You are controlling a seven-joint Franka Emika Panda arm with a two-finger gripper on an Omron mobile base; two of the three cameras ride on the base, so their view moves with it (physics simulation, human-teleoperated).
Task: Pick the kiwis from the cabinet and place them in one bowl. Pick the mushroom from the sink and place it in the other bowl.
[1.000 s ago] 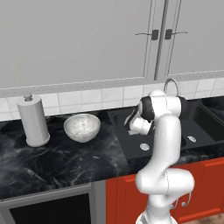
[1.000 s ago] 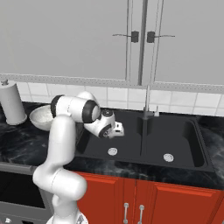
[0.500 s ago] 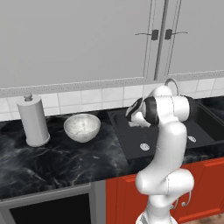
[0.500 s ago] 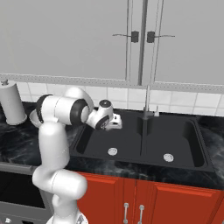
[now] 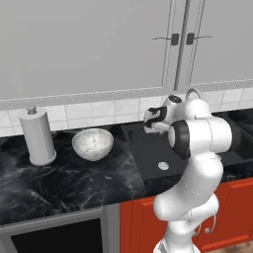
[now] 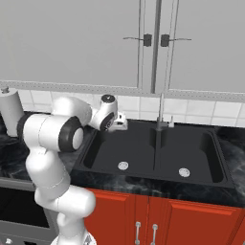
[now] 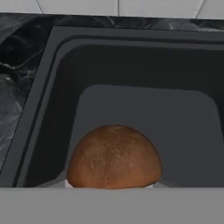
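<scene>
The mushroom [image 7: 114,157] shows its round brown cap very close in the hand view, held up over the sink's [image 7: 144,118] back left corner. My gripper [image 5: 148,122] [image 6: 123,126] is shut on it, above the black sink [image 5: 148,155] [image 6: 158,150] near its left rim. The other bowl [image 5: 92,144], plain off-white, sits on the counter to the left of the sink, a short way from the gripper. The kiwis, the cabinet and the one bowl are out of view.
A paper towel roll [image 5: 37,136] [image 6: 10,110] stands left of the bowl. The thin silver tap [image 6: 160,115] rises behind the sink's divider. Grey wall cabinets [image 5: 99,44] hang overhead. Black marble counter [image 5: 59,183] stretches in front of the bowl.
The gripper has risen out of the left basin and swung slightly left, towards the sink's back left corner. The bowl and the roll have not moved.
</scene>
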